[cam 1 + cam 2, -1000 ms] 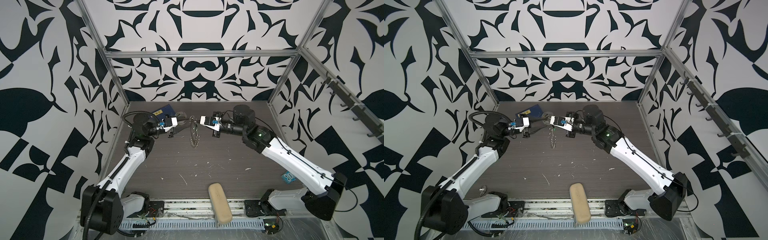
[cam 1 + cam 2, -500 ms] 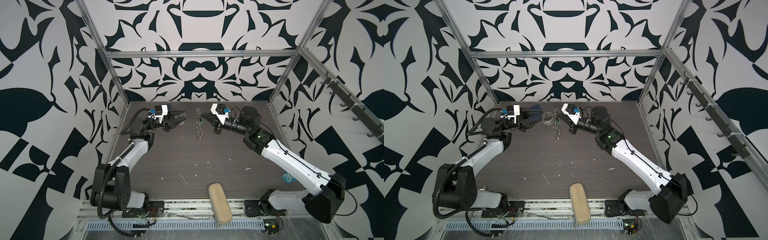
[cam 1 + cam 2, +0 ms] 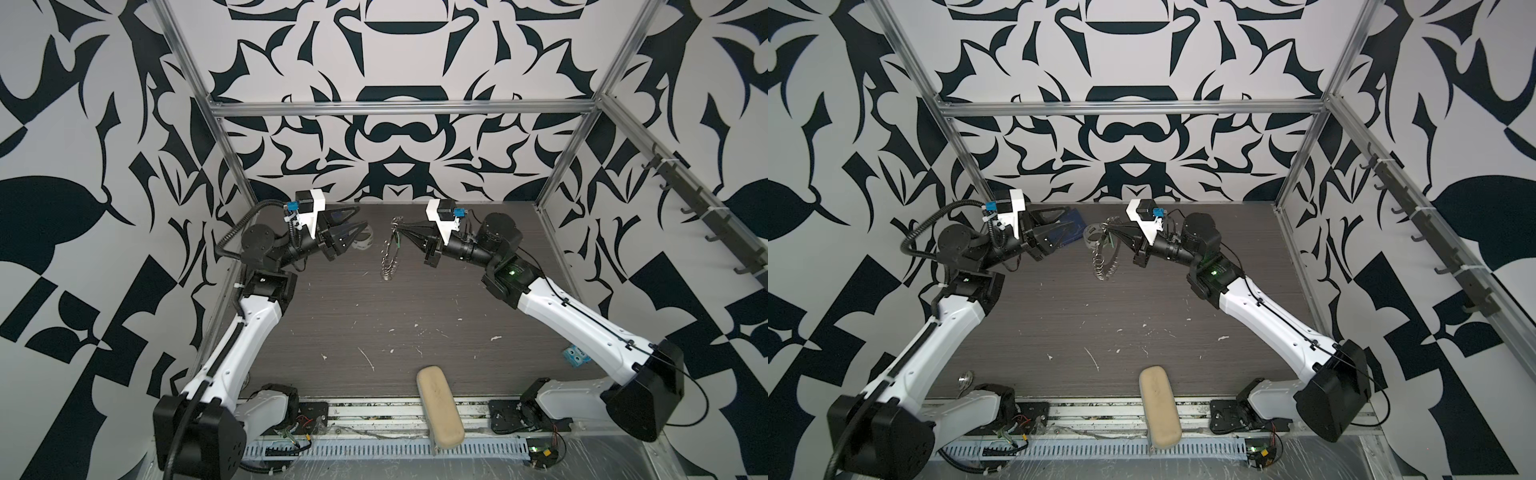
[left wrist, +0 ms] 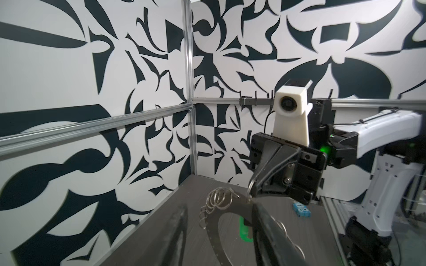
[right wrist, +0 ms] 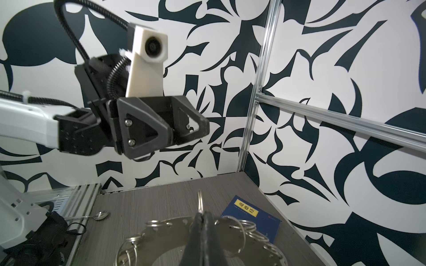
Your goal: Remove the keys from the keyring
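Entry 1: one large flat grey metal ring-shaped disc fringed with silver wire loops, the keyring (image 5: 166, 232). It is clamped at its rim by the closed right end effector (image 5: 202, 216) and hangs above the dark wood-grain counter (image 3: 353, 324), near the blue book (image 5: 251, 216).
Entry 2: one small green key (image 4: 244, 235), hanging at the keyring.
Entry 3: one left end effector (image 3: 364, 216), jaws apart and empty, near the book and clear of the keyring.

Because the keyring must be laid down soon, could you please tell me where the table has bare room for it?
The widest bare patch is the table middle, between the left arm and the right arm, from under the hanging keyring forward to the beige case. The back left is crowded: a blue book and tape roll lie by the left tool.
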`<action>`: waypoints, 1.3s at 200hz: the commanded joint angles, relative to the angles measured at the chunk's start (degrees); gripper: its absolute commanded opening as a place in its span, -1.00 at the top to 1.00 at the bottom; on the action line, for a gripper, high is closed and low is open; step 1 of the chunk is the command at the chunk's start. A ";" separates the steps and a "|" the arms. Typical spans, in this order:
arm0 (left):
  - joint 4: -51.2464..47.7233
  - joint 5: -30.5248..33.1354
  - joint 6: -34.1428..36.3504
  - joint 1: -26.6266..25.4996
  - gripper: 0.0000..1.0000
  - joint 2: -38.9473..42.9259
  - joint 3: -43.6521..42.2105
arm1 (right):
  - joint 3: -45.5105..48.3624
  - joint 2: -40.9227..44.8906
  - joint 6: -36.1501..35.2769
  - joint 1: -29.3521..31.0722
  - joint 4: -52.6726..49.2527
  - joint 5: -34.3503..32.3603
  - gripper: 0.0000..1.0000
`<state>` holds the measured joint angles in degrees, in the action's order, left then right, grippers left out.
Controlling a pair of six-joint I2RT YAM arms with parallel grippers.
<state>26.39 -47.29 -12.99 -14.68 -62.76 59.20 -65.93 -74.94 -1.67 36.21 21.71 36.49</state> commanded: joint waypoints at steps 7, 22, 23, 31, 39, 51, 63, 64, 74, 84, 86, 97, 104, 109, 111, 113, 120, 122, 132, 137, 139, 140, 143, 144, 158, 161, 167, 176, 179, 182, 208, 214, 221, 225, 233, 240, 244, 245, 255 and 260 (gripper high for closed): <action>-26.46 6.79 9.60 -2.40 -0.14 4.55 3.51 | -0.56 1.65 2.44 0.03 4.53 3.00 1.00; -21.12 3.36 6.41 -2.38 -0.17 6.64 0.09 | -0.04 1.60 4.58 0.04 6.91 5.34 1.00; -20.77 3.04 6.23 -2.38 -0.18 6.75 -0.07 | -0.01 1.58 4.75 0.11 7.15 5.52 1.00; -17.96 -0.15 5.07 -2.42 -0.18 7.43 -1.58 | 0.17 1.47 6.38 0.10 8.64 6.88 1.00; -16.48 -2.06 3.82 -2.40 -0.18 7.61 -2.24 | 0.35 1.55 7.54 0.07 9.67 7.96 1.00; -15.56 -5.95 2.51 -2.40 -0.14 6.93 -2.17 | 0.28 1.75 9.00 0.09 10.23 9.71 1.00; -15.29 -9.40 1.75 -2.39 -0.10 5.66 -1.47 | 0.32 1.81 10.34 0.18 10.56 10.96 1.00; -15.26 -9.67 1.75 -2.42 -0.10 5.56 -1.42 | 0.34 1.81 10.49 0.23 10.64 11.05 1.00; -14.40 -11.72 1.12 -2.42 -0.04 4.58 -0.95 | 0.60 1.81 11.51 0.48 11.28 12.01 1.00; -13.48 -12.74 0.77 -2.42 0.00 3.89 -0.68 | 1.05 1.90 12.12 0.85 11.61 12.09 1.00; -13.23 -12.87 0.78 -2.45 0.01 3.86 -0.71 | 1.17 1.97 12.17 0.94 11.69 12.15 1.00; -12.08 -13.16 0.42 -2.40 0.05 3.57 -1.01 | 1.66 2.08 12.60 1.06 12.11 12.03 1.00; -11.45 -13.13 0.22 -2.38 0.05 3.62 -1.17 | 1.85 2.08 13.02 1.19 12.54 11.94 1.00; -11.26 -13.09 0.25 -2.37 0.06 3.71 -1.27 | 1.99 2.08 13.24 1.28 12.72 12.01 1.00; -11.14 -13.03 0.25 -2.37 0.07 3.75 -1.34 | 1.89 2.12 13.33 1.31 12.73 12.04 1.00; -11.07 -13.03 0.16 -2.42 0.08 3.82 -1.36 | 1.87 2.09 13.35 1.36 12.78 11.99 1.00; -10.52 -13.04 -0.04 -2.40 0.10 3.93 -1.60 | 1.79 2.06 13.50 1.54 12.74 12.02 1.00; -10.32 -13.06 -0.13 -2.38 0.11 4.02 -1.67 | 1.78 1.96 13.59 1.58 12.74 12.07 1.00; -9.33 -12.94 -0.71 -2.38 0.13 4.16 -2.03 | 1.52 1.78 13.60 1.99 12.74 12.21 1.00; -9.04 -12.92 -0.73 -2.38 0.15 4.26 -2.07 | 1.43 1.60 13.54 2.11 12.74 12.27 1.00; -9.02 -12.96 -0.72 -2.40 0.15 4.28 -2.11 | 1.36 1.52 13.54 2.11 12.74 12.33 1.00; -9.05 -12.94 -0.72 -2.43 0.16 4.30 -2.14 | 1.34 1.49 13.58 2.20 12.74 12.31 1.00; -9.06 -13.00 -0.78 -2.40 0.17 4.28 -2.22 | 1.27 1.41 13.62 2.21 12.75 12.31 1.00; -9.03 -13.00 -0.75 -2.39 0.18 4.30 -2.19 | 1.26 1.39 13.62 2.30 12.74 12.30 1.00; -7.87 -13.60 -1.01 -2.42 0.24 4.35 -2.59 | 0.99 1.07 13.80 2.54 12.74 12.46 1.00; -7.66 -13.74 -1.13 -2.42 0.25 4.32 -2.74 | 0.92 1.03 13.81 2.55 12.75 12.46 1.00; -7.38 -13.78 -1.24 -2.39 0.25 4.37 -2.84 | 0.89 0.93 13.89 2.64 12.74 12.55 1.00; -6.98 -14.55 -1.28 -2.37 0.27 4.37 -3.05 | 0.72 0.76 13.97 2.82 12.74 12.65 1.00; -6.74 -14.85 -1.25 -2.43 0.28 4.29 -3.14 | 0.72 0.69 14.04 2.82 12.68 12.71 1.00; -6.46 -15.04 -1.31 -2.39 0.29 4.31 -3.20 | 0.64 0.67 14.02 2.86 12.65 12.73 1.00; -5.25 -15.47 -1.77 -2.37 0.35 4.24 -3.61 | 0.23 0.38 13.98 3.17 12.27 12.90 1.00; -4.97 -15.61 -1.94 -2.40 0.36 4.19 -3.72 | 0.11 0.24 13.99 3.30 12.15 12.97 1.00; -4.54 -15.71 -2.20 -2.42 0.38 4.08 -3.74 | 0.02 0.08 13.91 3.42 12.01 12.91 1.00; -4.38 -15.79 -2.29 -2.42 0.39 4.05 -3.74 | -0.16 -0.01 13.78 3.50 11.84 12.90 1.00; -3.83 -15.89 -2.62 -2.38 0.41 4.01 -3.83 | -0.40 -0.06 13.50 3.67 11.35 12.90 1.00; -3.37 -16.11 -2.90 -2.42 0.42 3.92 -4.05 | -0.66 -0.25 13.21 3.79 10.99 12.90 1.00; -3.15 -16.35 -3.00 -2.38 0.43 3.88 -4.04 | -0.68 -0.33 13.07 3.86 10.81 12.87 1.00; -3.08 -16.39 -3.04 -2.38 0.43 3.88 -4.02 | -0.69 -0.36 13.04 3.87 10.76 12.89 1.00; -2.84 -16.71 -3.18 -2.37 0.44 3.89 -4.13 | -0.84 -0.47 12.92 3.91 10.73 12.75 1.00; -2.77 -16.78 -3.18 -2.46 0.45 3.92 -4.14 | -0.86 -0.47 12.85 3.96 10.74 12.73 1.00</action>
<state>20.91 -62.15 -14.76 -17.10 -59.27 56.18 -63.59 -75.90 11.64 39.68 29.52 48.82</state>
